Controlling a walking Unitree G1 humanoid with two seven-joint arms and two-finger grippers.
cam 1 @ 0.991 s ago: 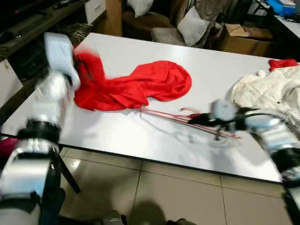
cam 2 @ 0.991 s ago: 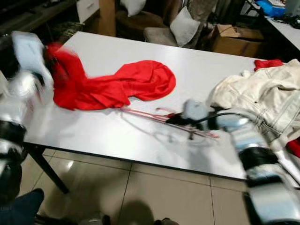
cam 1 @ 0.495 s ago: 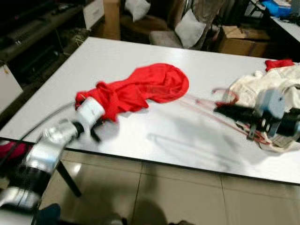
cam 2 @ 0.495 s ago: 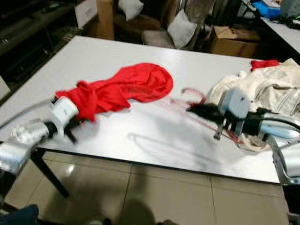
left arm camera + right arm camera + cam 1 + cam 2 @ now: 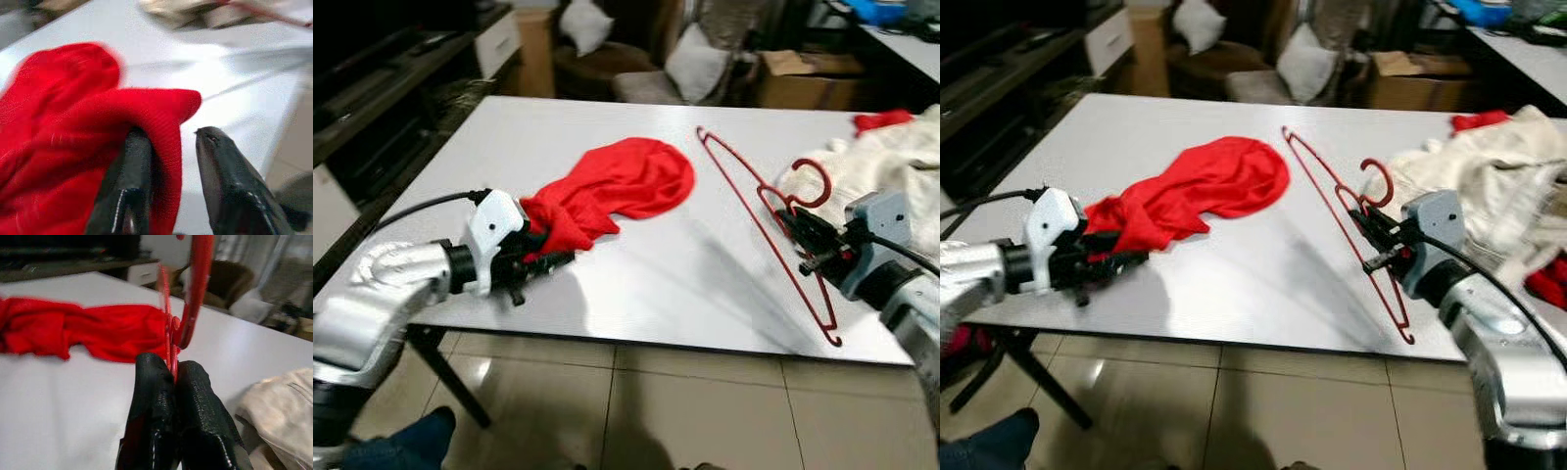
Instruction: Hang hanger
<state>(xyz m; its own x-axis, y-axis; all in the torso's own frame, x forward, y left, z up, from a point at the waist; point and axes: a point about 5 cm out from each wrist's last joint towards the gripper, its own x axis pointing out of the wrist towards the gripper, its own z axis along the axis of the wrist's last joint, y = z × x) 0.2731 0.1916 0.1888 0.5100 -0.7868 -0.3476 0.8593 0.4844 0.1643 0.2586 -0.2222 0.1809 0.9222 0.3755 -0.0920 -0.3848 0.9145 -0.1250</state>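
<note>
On your left, the left gripper (image 5: 548,262) is raised over the near edge of the white rectangular table (image 5: 646,274), and in the left wrist view its 2 black fingers (image 5: 128,196) stand a little apart with a fold of the crumpled red knit garment (image 5: 607,191) between them; one finger is tucked under the fold, so you have cloth in the jaws, though how firm the pinch is I cannot tell. Keep that hold steady, because the rest of the garment lies in a heap toward the table's middle and a hard pull is likely to drag the whole heap rather than open it. For this step, your best bet is to find the neck opening before you bring the 2 arms together, and to feed one shoulder of the hanger in at a time. Further right, the thin red wire hanger (image 5: 766,211) is raised off the table and tilted, its far tip up over the table's middle, its near tip down by the near edge, its hook (image 5: 808,184) curling up beside the pile of cream fabric (image 5: 891,162). The right gripper (image 5: 810,247) is closed tight on the hanger's neck just below the hook, as the right wrist view shows. The wire is slim and smooth, so it may swivel in the grip if you swing it fast.
</note>
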